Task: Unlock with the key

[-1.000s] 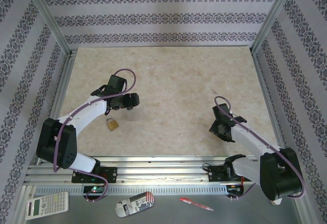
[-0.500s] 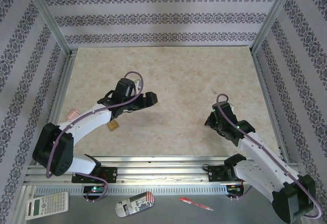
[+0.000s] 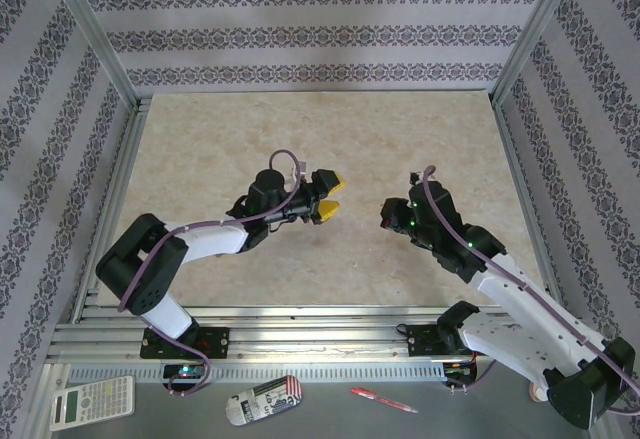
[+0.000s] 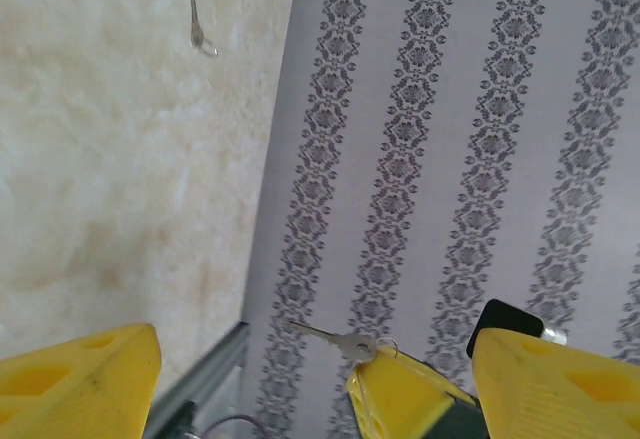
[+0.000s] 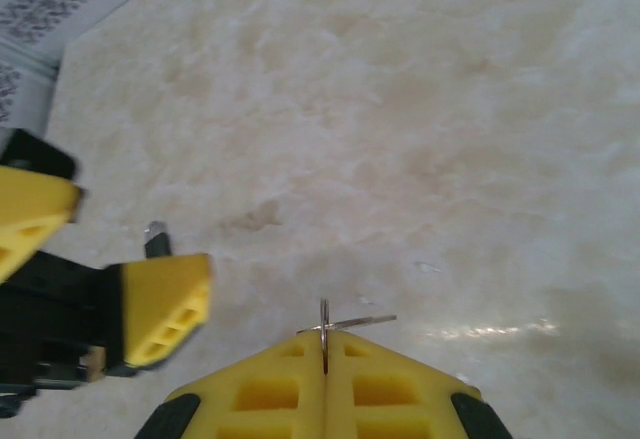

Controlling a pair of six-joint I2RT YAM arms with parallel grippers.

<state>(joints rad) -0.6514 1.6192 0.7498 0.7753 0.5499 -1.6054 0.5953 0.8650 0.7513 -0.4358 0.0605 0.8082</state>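
Observation:
The key [image 5: 362,321] is a thin silvery piece on a small ring, and my right gripper [image 5: 325,347] is shut on it, with the blade sticking out sideways from the yellow pads. In the left wrist view the key [image 4: 340,341] pokes out above the right gripper's yellow finger [image 4: 400,399]. My left gripper [image 4: 315,359] is open with nothing between its fingers. From above, the left gripper [image 3: 330,197] and the right gripper [image 3: 388,217] face each other over the middle of the table, a short gap apart. The padlock is hidden.
A second small metal key [image 4: 200,29] lies flat on the beige table [image 3: 330,129]. On the front ledge lie a calculator [image 3: 92,401], a striped case [image 3: 262,399] and a red pen [image 3: 383,399]. Patterned walls and aluminium posts [image 3: 95,39] close in the sides.
My left arm has swung right from beside the padlock to the table's middle and now covers the padlock's spot. The right gripper has moved left and forward with the key.

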